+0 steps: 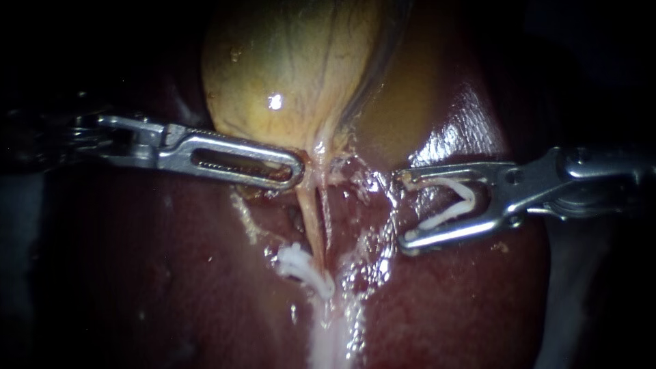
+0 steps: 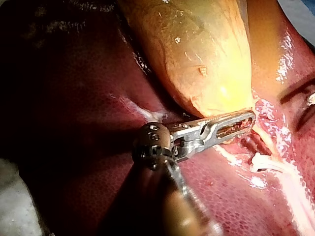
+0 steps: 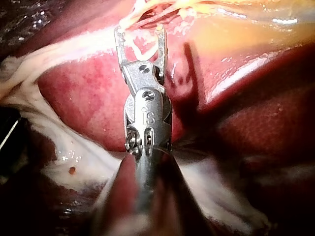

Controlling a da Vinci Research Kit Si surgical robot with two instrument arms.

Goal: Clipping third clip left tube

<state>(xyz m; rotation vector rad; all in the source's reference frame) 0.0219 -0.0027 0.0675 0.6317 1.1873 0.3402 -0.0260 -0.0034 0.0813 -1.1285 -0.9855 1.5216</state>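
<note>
The left instrument (image 1: 294, 171), jaws together at the gallbladder (image 1: 294, 68) neck, apparently tensions the left tube (image 1: 311, 222) above its placed clips (image 1: 301, 265), while the right instrument (image 1: 404, 210), jaws wide and cradling a white clip (image 1: 456, 201), hovers just beside the tube.

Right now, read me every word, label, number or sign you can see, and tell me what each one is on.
Right instrument: one engraved mark on its body, not read off here.
Left instrument: no text shows.
Liver, gallbladder, tube, clip: none.
</note>
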